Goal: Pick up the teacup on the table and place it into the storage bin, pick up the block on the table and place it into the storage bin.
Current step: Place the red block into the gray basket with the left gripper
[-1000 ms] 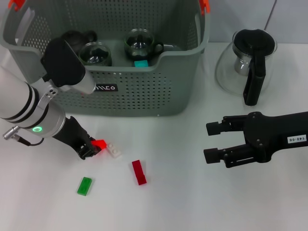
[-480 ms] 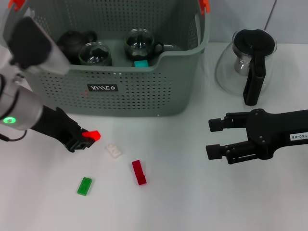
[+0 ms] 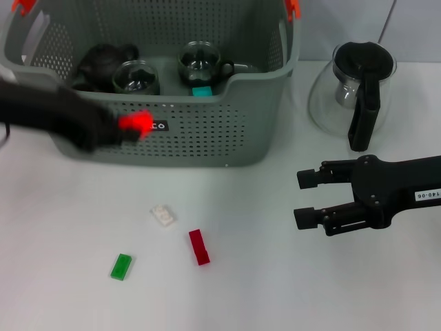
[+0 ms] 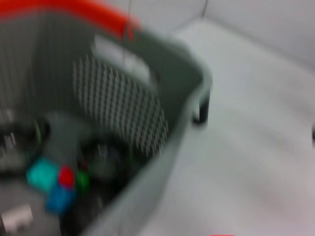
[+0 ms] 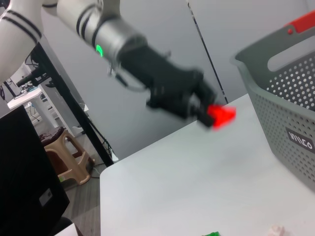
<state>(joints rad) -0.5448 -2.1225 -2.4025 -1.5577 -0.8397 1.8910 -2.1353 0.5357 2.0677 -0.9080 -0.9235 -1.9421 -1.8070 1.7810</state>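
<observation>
Left pincer carried a red block toward the bin.

The left pincer [image 3: 117, 131] was clenched on a small bright-red plastic block [image 3: 135, 123], raised before the front wall of the large grey-green perforated plastic storage bin [image 3: 200, 131], just below its rim; the bin's opening lay up and beyond the block, so the left arm was plainly the nearer. In front of the bin, on the white worktop [image 3: 275, 289], lay a green flat block [image 3: 121, 266], a white block [image 3: 162, 216] and a dark-red long block [image 3: 199, 247]. Right of the bin, the right pincer [image 3: 303, 198] hovered released.
</observation>
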